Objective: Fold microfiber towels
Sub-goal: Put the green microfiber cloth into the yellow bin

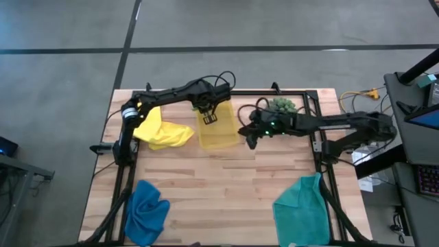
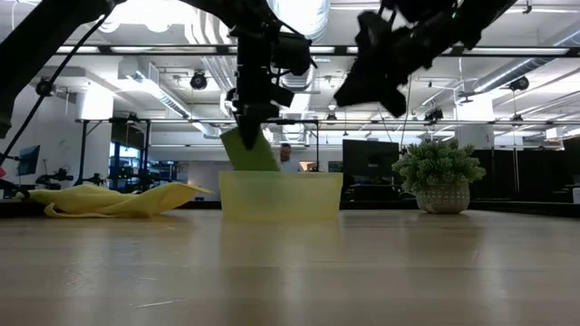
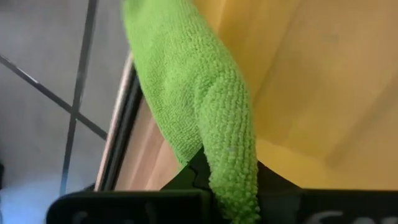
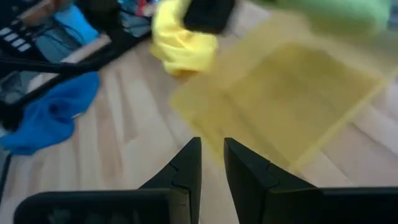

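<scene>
Lime towel (image 3: 205, 118) hangs from left pincer (image 2: 249, 116) above bin (image 2: 281, 195).

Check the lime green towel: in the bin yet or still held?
Still held: the left gripper is shut on the lime green towel, which hangs partway into the bin; the low view shows most above the rim.

Grey concrete floor (image 1: 274, 27), bright ceiling lights (image 2: 154, 11) overhead.

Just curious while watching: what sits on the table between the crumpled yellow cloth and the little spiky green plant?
The translucent yellow-green plastic bin sits between the yellow cloth and the plant, clearest in the low view.
</scene>
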{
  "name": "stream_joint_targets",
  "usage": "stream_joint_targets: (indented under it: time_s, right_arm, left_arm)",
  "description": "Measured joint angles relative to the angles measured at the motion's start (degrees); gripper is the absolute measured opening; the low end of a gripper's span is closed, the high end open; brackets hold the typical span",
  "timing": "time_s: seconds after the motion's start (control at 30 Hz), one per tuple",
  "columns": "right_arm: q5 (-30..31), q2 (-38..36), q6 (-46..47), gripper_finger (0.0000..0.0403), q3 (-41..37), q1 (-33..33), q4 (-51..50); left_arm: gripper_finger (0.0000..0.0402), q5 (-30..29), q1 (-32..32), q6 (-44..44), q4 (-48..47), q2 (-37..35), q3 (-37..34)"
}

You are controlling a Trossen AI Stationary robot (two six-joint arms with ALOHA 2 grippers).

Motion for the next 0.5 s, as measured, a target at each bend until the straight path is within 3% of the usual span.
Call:
stream_joint_targets:
  time_s: [0.27,0.5]
  right_arm:
    - [-15.44,10.79,-5.91,0.0063,-0.13,0.76,1.59]
    - [-13.24,20.14,-6.36,0.0063,0.12,2.83,13.36]
  left_arm:
    - [0.0002,0.79,-0.39,-2.73,-2.77,-1.58,-0.11]
    - [0.0002,0.98,-0.48,-3.02,-1.96,-1.54,-0.59]
